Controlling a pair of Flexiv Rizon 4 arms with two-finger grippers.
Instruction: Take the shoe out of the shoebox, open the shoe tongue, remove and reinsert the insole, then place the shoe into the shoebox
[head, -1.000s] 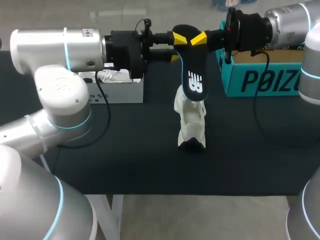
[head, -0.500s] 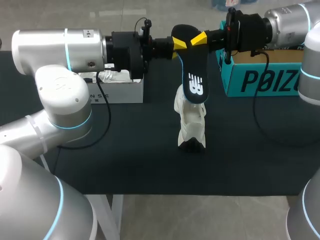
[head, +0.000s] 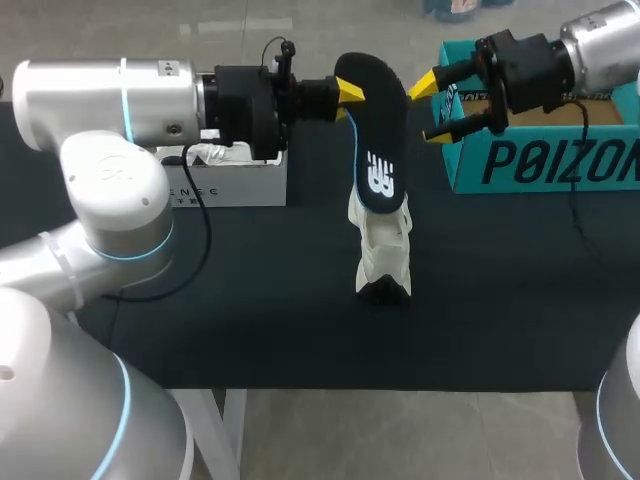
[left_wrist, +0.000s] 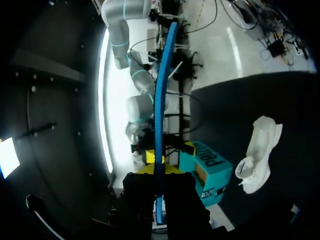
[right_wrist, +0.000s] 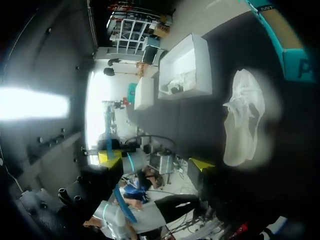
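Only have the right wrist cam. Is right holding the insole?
Observer: No. Head view shows the right gripper open, empty, beside the teal box.
Operator: Who has it then?
Observer: The left gripper is shut on the insole at its far end; it is held about level.
Operator: Touching anything below?
Observer: No. Its near end only overlaps the white shoe in the head view; it is well above the shoe.

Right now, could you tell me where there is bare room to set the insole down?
Free: the table in front of the white box, and in front of the teal box. Crowded: mid-table, around the shoe and held insole.
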